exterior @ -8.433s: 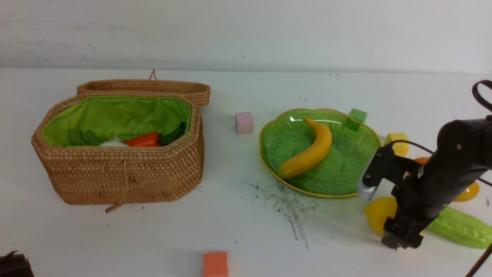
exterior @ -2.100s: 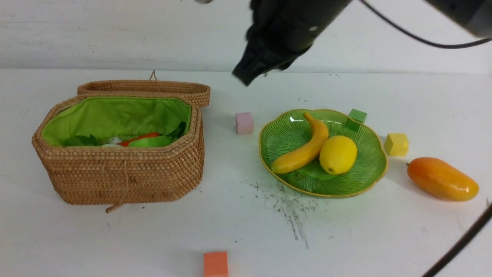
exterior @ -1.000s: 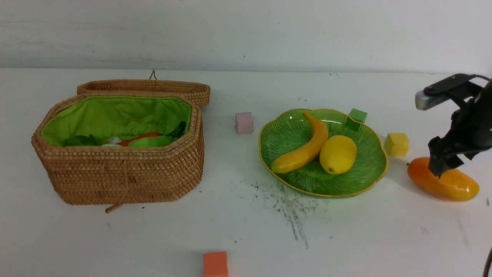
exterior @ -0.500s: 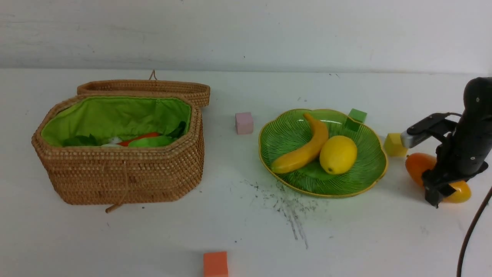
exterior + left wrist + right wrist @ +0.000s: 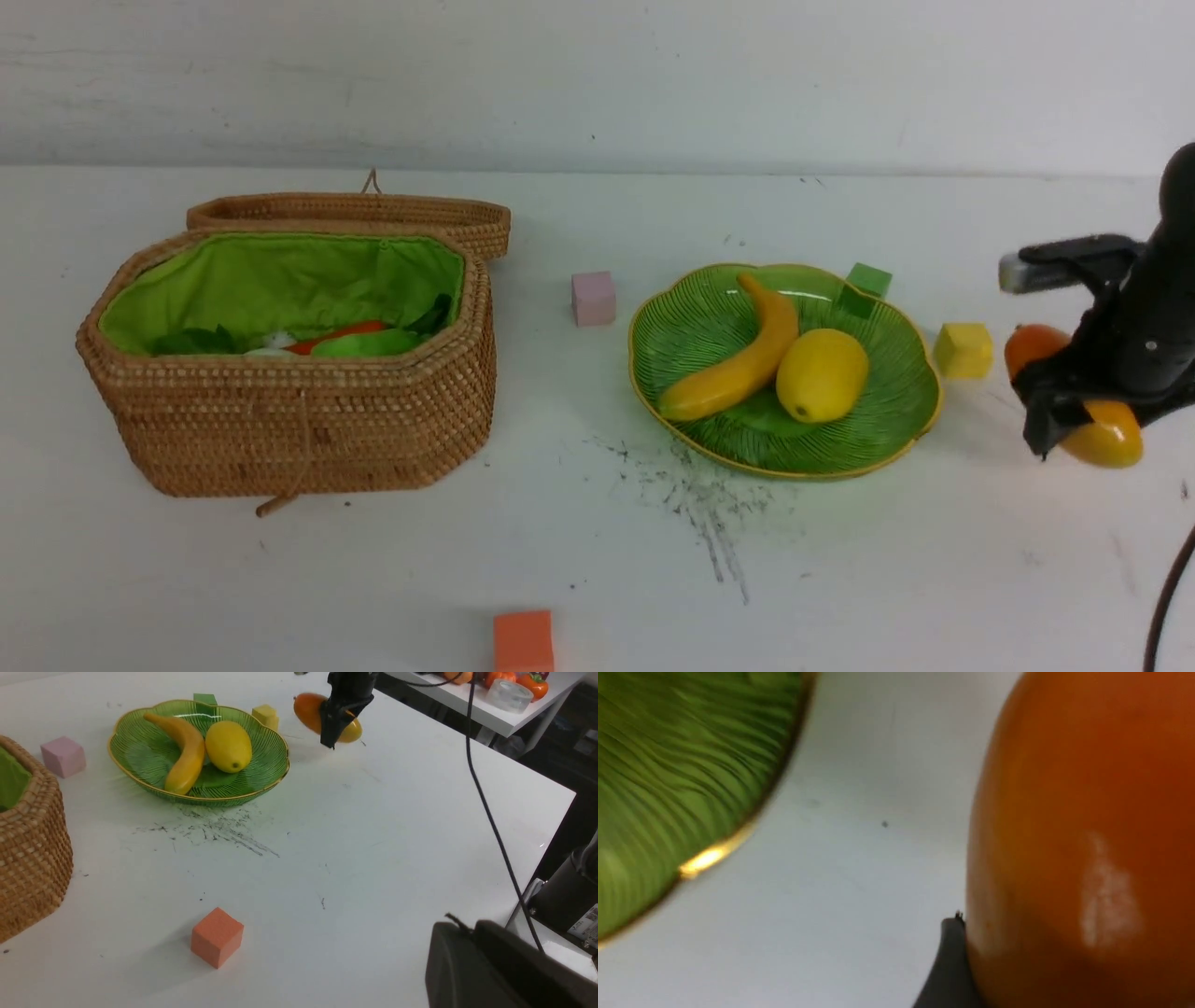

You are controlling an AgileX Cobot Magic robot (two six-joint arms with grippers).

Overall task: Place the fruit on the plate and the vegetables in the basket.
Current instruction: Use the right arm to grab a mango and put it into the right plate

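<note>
An orange-red mango (image 5: 1107, 439) hangs a little above the table right of the plate, with my right gripper (image 5: 1064, 420) shut on its middle. The right part of the right wrist view is filled by the mango (image 5: 1087, 812), with one dark finger (image 5: 948, 970) against its side. The green plate (image 5: 887, 411) holds a banana (image 5: 747, 364) and a lemon (image 5: 822, 375). The wicker basket (image 5: 299, 420) at the left stands open with a carrot (image 5: 336, 334), a green gourd (image 5: 369, 343) and a white radish (image 5: 266, 350) inside. My left gripper (image 5: 472, 926) is shut and empty, high near the table's front.
Small cubes lie about: pink (image 5: 594, 298) between basket and plate, green (image 5: 866, 280) behind the plate, yellow (image 5: 963, 350) beside the mango, orange (image 5: 523, 640) at the front. Dark scuff marks (image 5: 700, 495) lie before the plate. The table's right edge (image 5: 551, 812) is near.
My right gripper came down over the mango, closed on it and lifted it slightly off the table, a little toward the back. The left arm has not moved.
</note>
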